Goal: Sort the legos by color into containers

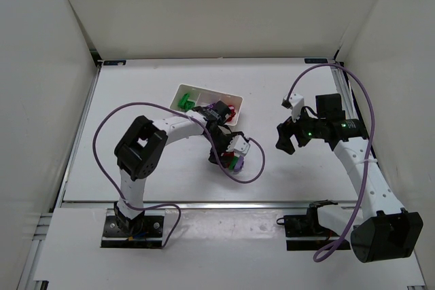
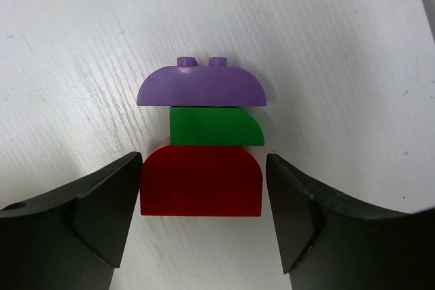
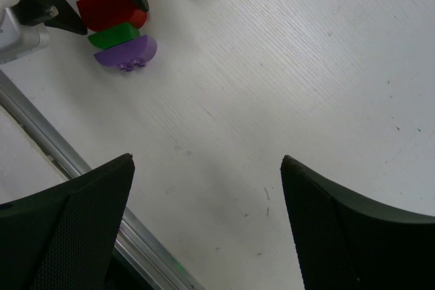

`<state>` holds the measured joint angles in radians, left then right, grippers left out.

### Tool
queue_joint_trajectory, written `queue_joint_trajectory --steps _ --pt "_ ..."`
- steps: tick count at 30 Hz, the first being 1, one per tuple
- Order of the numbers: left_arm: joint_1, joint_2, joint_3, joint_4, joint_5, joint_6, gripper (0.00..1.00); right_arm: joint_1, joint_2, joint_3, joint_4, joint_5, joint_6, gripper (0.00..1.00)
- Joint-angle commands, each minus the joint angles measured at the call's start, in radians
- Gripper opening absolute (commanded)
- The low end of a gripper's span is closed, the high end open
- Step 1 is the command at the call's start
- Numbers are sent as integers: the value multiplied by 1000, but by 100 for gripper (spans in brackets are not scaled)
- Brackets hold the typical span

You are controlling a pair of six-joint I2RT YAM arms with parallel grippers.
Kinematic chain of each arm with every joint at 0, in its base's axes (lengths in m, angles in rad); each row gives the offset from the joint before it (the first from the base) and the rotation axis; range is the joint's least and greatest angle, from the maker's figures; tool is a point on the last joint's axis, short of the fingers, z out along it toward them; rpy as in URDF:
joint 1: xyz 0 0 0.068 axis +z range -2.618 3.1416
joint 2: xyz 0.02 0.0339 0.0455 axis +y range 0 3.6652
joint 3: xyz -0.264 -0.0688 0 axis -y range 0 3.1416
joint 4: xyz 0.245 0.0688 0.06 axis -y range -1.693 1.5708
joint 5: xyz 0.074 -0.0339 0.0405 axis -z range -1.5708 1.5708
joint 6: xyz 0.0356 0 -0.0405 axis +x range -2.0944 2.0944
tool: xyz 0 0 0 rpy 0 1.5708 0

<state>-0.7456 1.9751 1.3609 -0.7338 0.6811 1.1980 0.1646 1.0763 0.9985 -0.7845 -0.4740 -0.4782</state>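
Note:
Three legos lie in a row touching each other on the table: a purple, a green and a red brick. My left gripper is open and straddles the red brick, a finger close on each side. The same row shows in the right wrist view, the red brick between the left fingers. In the top view the gripper stands over the bricks. The white tray lies behind it, with green and red bricks inside, partly hidden by the left arm. My right gripper is open and empty.
A metal rail runs along the table's near edge in the right wrist view. A purple cable loops beside the bricks. White walls enclose the table on three sides.

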Motion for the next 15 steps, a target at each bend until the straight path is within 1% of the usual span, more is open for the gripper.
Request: queue_joint_trajectory --steps 1,7,8,10,11,13,14,15 --pt "-8 -22 7 2 20 -18 84 -4 4 -9 1 -18 -5 91" --pt "-8 -32 -34 39 -11 -40 77 -4 17 -8 13 -26 -7 91" --pt "-8 -32 -37 43 -15 -46 73 -4 19 -8 13 -26 -8 91" --pt "-8 -35 -42 51 -23 -58 69 -4 22 -8 16 -26 -5 91" --pt "-8 -38 -51 69 -35 -64 60 -4 25 -8 19 -26 -2 91" --pt "-8 -51 -68 100 -57 -101 48 -2 34 -3 28 -32 16 91" --pt "-8 -70 -74 140 -75 -119 37 -4 36 -1 34 -47 26 91" --pt "-6 -81 -83 155 -81 -155 32 -4 43 0 48 -57 53 91"
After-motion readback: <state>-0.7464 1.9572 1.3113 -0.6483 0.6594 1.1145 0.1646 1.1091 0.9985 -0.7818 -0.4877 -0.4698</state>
